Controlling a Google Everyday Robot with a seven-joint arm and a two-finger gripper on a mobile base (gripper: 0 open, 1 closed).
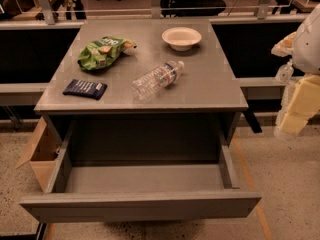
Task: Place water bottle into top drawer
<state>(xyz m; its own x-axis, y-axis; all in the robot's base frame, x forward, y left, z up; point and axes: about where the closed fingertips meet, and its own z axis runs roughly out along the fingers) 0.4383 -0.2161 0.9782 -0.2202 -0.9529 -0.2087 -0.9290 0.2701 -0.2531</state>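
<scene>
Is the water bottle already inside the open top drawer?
No, the water bottle lies on its side on the desk, and the end effector hangs at the picture's right edge, away from it.

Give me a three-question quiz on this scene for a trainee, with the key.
1. True or false: the water bottle stands upright on the desk.
2. The top drawer is: A) shut; B) pulled open, with the bottle not in it; C) pulled open, with the bottle inside.
3. Where is the gripper relative to the desk?

Key
1. False: it lies on its side on the desktop.
2. B.
3. Off the desk's right edge, apart from the bottle and not over the drawer.
</scene>
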